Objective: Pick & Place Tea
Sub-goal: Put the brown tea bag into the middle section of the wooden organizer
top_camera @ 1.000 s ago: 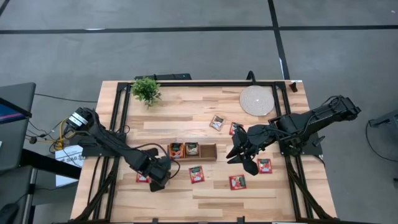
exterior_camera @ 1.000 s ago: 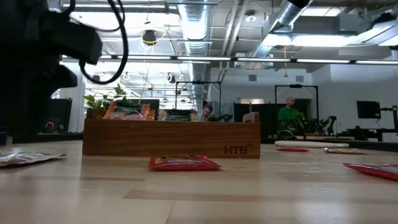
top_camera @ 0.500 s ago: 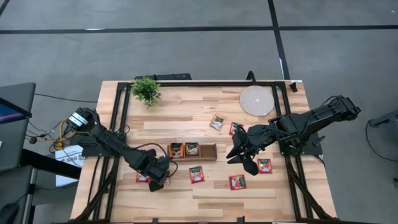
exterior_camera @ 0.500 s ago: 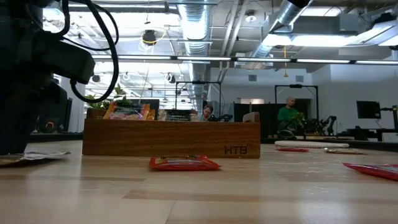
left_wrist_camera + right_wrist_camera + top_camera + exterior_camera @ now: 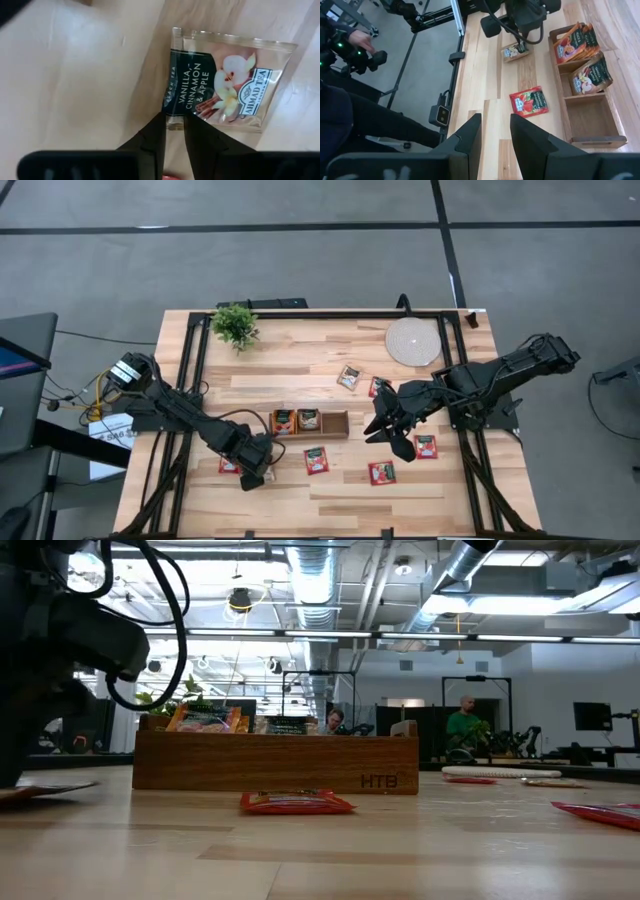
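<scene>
one pale tea sachet point(image 5: 227, 85) lies flat on the table — left claw point(image 5: 174, 125) nearly closed, at its edge.

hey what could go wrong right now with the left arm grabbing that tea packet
The left gripper is only at the edge of the pale vanilla sachet, so it might slip out or pivot when lifted. Another red sachet lies right beside it and could get nudged. The wooden tray stands close; a dangling sachet may catch its wall.

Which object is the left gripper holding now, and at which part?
The left gripper holds nothing yet; it is at the dark printed edge of the pale vanilla tea sachet. The right gripper holds nothing.
</scene>
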Controlling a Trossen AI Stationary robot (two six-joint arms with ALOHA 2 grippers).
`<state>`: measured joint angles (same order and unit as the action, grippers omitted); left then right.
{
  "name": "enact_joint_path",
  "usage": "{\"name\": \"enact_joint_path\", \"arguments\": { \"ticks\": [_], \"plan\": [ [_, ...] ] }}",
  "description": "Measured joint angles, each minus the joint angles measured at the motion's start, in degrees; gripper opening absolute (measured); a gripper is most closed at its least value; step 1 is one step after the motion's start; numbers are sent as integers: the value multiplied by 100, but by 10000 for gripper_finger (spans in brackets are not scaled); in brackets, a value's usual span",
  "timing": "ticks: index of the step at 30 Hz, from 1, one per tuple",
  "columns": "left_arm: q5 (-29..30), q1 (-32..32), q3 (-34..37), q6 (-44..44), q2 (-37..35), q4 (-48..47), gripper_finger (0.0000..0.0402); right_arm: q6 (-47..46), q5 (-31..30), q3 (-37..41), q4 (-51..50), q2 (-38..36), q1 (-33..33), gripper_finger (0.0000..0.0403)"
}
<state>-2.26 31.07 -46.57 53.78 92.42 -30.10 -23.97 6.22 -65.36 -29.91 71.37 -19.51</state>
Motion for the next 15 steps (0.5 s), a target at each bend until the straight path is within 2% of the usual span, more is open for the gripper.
{"name": "enact_joint_path", "arguments": {
  "ticks": [6,9,15],
  "plan": [
    [-66,4,-339,100,13,-450,66,0,0,0,-2,-2,0,97],
    [64,4,-493,88,13,-800,79,0,0,0,0,-2,0,97],
    [108,0,-550,-22,13,-901,115,-2,0,0,-1,-1,-2,97]
  ]
}}
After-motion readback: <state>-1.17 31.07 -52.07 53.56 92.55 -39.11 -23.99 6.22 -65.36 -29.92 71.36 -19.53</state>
